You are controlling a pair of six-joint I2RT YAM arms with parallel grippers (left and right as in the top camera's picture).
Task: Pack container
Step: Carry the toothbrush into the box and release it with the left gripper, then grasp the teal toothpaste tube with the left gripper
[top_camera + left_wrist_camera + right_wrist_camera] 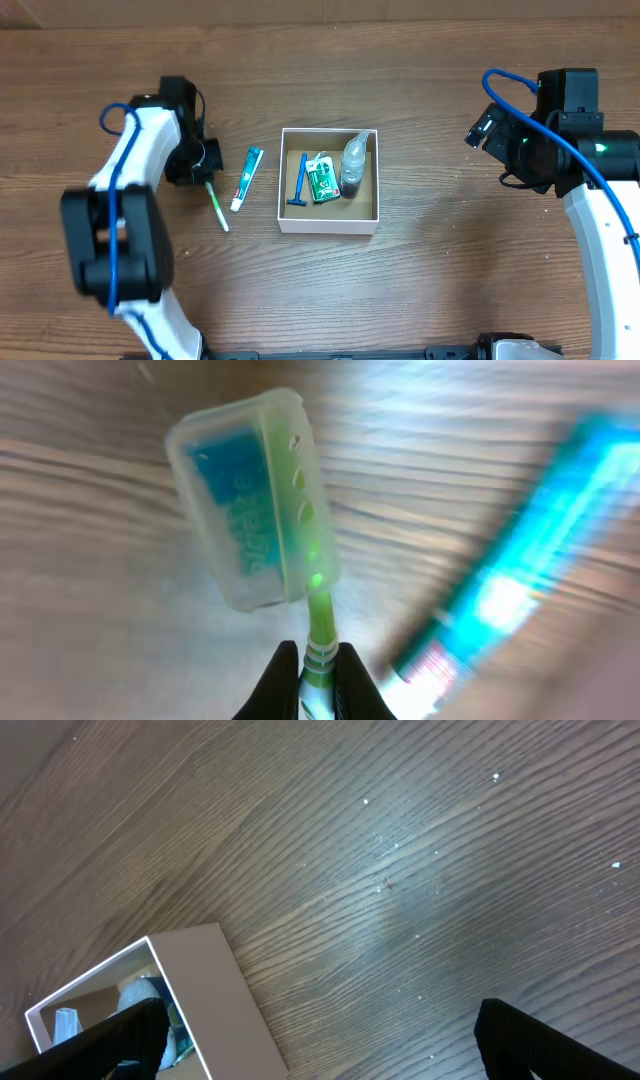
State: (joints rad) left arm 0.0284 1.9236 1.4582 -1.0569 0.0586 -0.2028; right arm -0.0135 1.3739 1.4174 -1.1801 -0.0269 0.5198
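The container [329, 222], a small square white-walled box with a brown inside, stands mid-table. It holds a blue razor [299, 182], a green packet [322, 180] and a small clear bottle [354, 160]. Its corner also shows in the right wrist view [205, 990]. My left gripper [203, 172] is shut on the green handle of a toothbrush [318, 625] with a clear cap over its head [255, 500]; the toothbrush [217, 208] lies left of the box. A teal and white toothpaste tube [247, 178] lies between them. My right gripper [320, 1040] is open and empty, raised at the far right.
The toothpaste tube shows blurred at the right of the left wrist view [530, 560], close beside the toothbrush. The wooden table [430, 290] runs on all sides of the box. Both arms' white links stand at the table's left and right sides.
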